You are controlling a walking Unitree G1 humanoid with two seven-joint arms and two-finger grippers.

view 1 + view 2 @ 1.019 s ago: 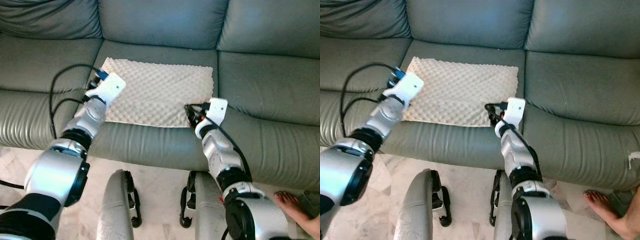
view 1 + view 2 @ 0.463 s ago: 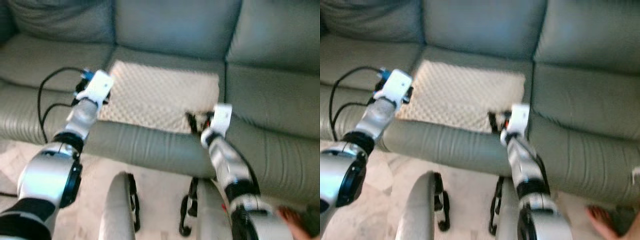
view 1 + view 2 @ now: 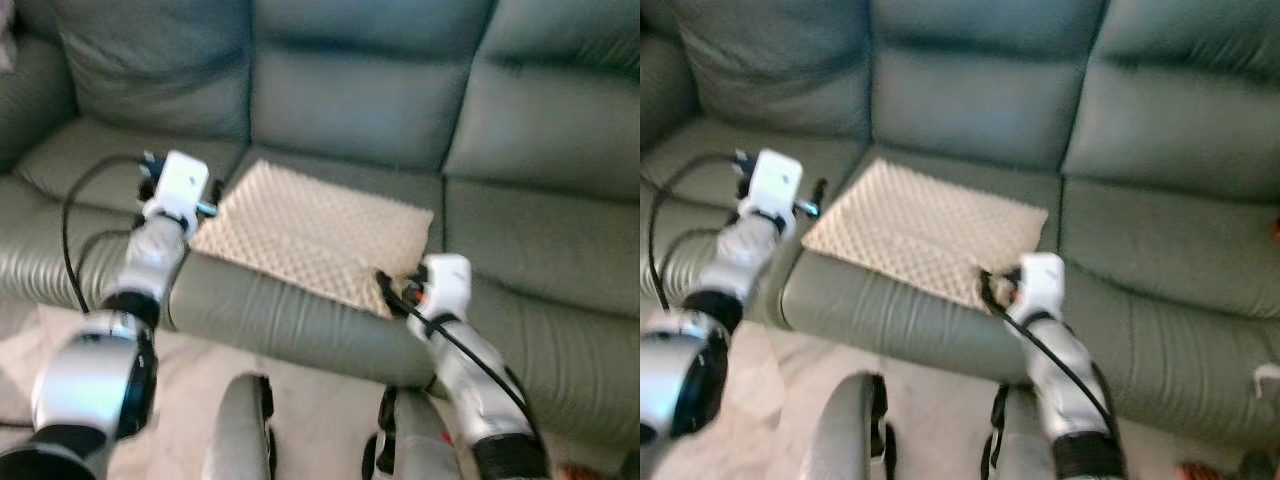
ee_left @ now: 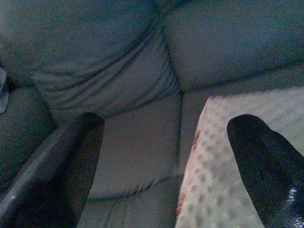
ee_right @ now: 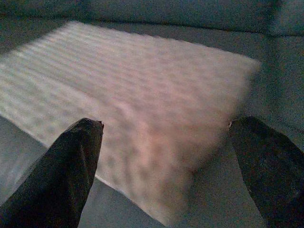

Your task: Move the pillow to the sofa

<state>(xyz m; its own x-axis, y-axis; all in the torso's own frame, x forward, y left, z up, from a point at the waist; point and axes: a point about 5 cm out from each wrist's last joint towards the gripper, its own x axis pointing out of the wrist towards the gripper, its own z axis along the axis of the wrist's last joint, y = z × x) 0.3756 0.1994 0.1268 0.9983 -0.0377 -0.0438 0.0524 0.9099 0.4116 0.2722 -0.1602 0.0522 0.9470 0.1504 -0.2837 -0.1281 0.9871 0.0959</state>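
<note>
I see the pillow (image 3: 315, 238) flat on the sofa (image 3: 360, 100), placed; left gripper (image 4: 166, 156) at nine o'clock, right gripper (image 5: 166, 161) at five, both spread wide, empty.

no readable text, labels or numbers anywhere

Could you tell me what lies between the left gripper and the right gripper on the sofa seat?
The cream bumpy pillow spans that stretch, lying flat on the sofa; the left gripper and right gripper flank it, as the left eye view shows.
</note>
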